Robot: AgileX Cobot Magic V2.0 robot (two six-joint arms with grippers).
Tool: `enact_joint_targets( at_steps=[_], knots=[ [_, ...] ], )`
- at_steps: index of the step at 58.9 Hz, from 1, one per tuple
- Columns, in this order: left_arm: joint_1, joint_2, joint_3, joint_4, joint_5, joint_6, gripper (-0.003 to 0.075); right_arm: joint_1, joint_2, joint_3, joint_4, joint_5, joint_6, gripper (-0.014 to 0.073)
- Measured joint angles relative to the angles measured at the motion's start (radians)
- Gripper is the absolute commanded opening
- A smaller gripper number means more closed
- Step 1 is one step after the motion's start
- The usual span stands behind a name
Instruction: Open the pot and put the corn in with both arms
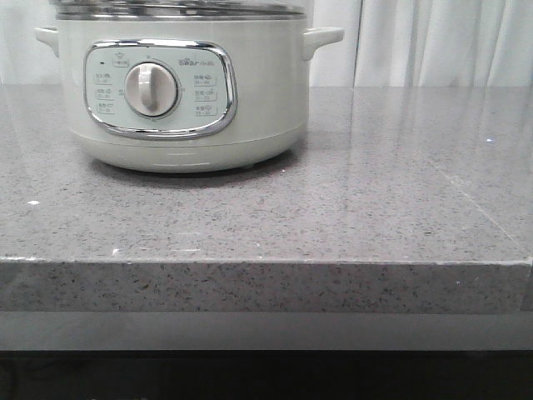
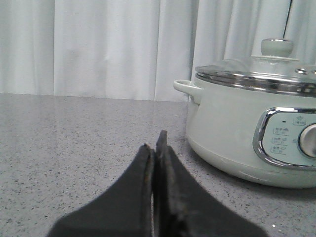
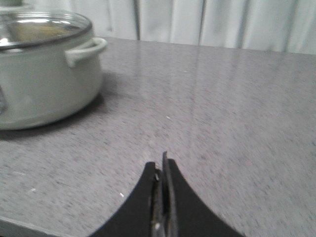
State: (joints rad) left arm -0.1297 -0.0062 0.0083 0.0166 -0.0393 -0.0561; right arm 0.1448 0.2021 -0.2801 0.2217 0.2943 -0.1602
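Note:
The pale grey-green pot (image 1: 179,92) stands on the grey counter at the back left, its control panel and round dial (image 1: 151,89) facing me. Its glass lid (image 2: 256,71) with a round knob (image 2: 276,47) is on. The pot also shows in the right wrist view (image 3: 44,74), with something yellowish dimly visible through the lid. No corn cob shows outside the pot. My left gripper (image 2: 155,148) is shut and empty, low over the counter to the pot's left. My right gripper (image 3: 162,165) is shut and empty, over the counter to the pot's right. Neither gripper shows in the front view.
The speckled grey stone counter (image 1: 375,208) runs wide to the right of the pot, with its front edge (image 1: 266,262) close to me. White curtains (image 1: 441,42) hang behind the counter.

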Motion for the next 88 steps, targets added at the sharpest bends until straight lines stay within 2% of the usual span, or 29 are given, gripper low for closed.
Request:
enact_joint_targets(
  at_steps=[11, 19, 64, 78, 88],
  knots=[
    [0.0, 0.0, 0.0, 0.0, 0.0, 0.0, -0.002, -0.014, -0.144, 0.206, 0.0, -0.112, 0.0, -0.012],
    [0.0, 0.0, 0.0, 0.0, 0.0, 0.0, -0.002, -0.016, -0.202, 0.299, 0.0, -0.194, 0.0, -0.012],
    [0.0, 0.0, 0.0, 0.0, 0.0, 0.0, -0.002, -0.047, -0.213, 0.308, -0.002, -0.238, 0.005, -0.012],
    [0.0, 0.0, 0.0, 0.0, 0.0, 0.0, -0.002, -0.096, -0.213, 0.308, -0.166, -0.318, 0.212, -0.012],
    [0.0, 0.0, 0.0, 0.0, 0.0, 0.0, -0.002, -0.099, -0.213, 0.308, -0.199, -0.334, 0.246, -0.012]
  ],
)
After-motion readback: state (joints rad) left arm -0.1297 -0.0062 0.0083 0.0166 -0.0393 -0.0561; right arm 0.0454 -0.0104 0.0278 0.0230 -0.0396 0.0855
